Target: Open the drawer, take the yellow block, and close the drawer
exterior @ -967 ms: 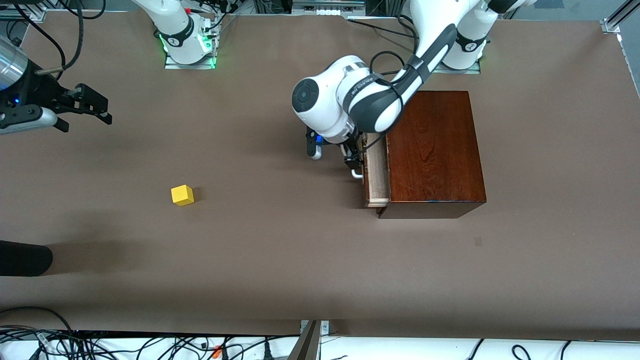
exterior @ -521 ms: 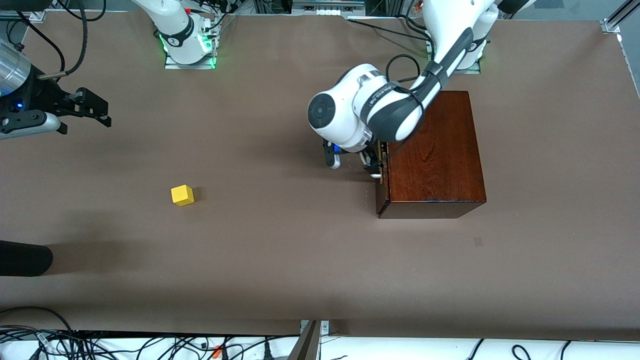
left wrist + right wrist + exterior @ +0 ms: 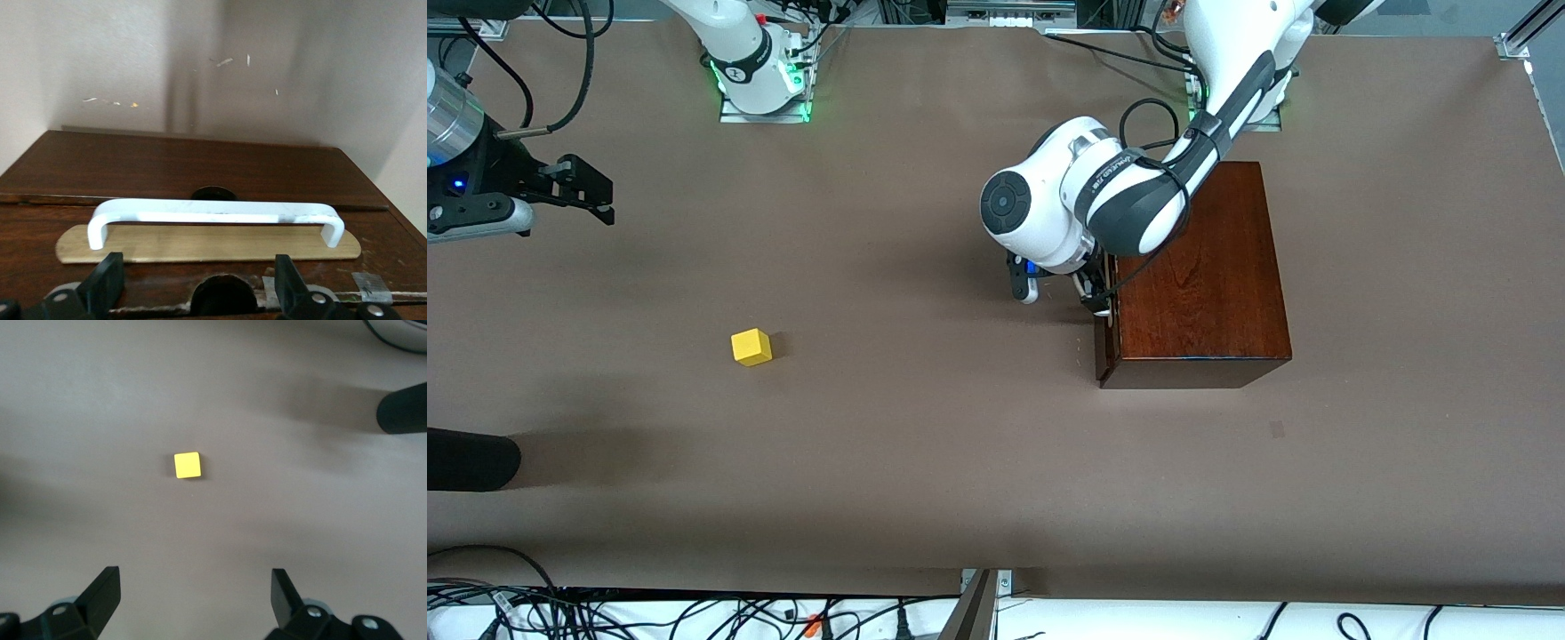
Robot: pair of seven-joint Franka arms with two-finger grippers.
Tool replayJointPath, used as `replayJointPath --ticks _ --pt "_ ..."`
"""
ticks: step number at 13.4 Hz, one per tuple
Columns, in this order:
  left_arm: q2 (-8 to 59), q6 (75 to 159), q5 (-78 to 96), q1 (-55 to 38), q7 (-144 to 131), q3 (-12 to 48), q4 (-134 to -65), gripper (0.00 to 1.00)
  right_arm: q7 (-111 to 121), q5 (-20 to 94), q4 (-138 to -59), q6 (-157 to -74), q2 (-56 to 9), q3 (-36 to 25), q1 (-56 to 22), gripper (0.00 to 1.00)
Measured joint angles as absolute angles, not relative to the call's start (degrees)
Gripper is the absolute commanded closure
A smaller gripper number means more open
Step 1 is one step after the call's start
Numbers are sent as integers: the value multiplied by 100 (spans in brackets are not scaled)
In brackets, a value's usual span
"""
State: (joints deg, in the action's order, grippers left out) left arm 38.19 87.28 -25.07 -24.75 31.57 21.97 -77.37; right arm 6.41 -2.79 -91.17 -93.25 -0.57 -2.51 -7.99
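The dark reddish-brown wooden box [image 3: 1200, 267] stands toward the left arm's end of the table. Its drawer [image 3: 1108, 333] sits pushed in flush, and the white loop handle [image 3: 213, 213] lies across the dark front. My left gripper [image 3: 1096, 298] [image 3: 198, 283] is open at that front. Its fingers [image 3: 107, 280] stand wide apart just short of the handle, with nothing between them. The yellow block [image 3: 751, 347] [image 3: 187, 465] rests on the bare table toward the right arm's end. My right gripper [image 3: 587, 191] [image 3: 193, 593] hangs open and empty above the table, looking down on the block.
A dark rounded object [image 3: 471, 458] [image 3: 403, 407] lies at the table's edge at the right arm's end, nearer the front camera than the block. Cables [image 3: 694, 613] run along the edge nearest the front camera. Bare table lies between the block and the box.
The drawer stood partly out showing its pale tray; the left gripper has pushed it in and it is now shut. The right gripper drifted slightly outward.
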Motion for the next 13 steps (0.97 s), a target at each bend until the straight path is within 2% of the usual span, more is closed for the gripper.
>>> replayJointPath --ticks 5,10,13 --pt "3530 8800 -2321 -2513 1808 2355 -7162 0 561 -259 -8950 -9310 -104 -242 -986 0" --pt "2488 8571 -2083 -2346 742 2315 -6961 0 560 50 -8951 -9236 -157 -452 -967 0" --pt "2004 8249 -1728 -1778 604 2253 -6961 0 554 219 -8950 -9169 -161 -484 -963 0"
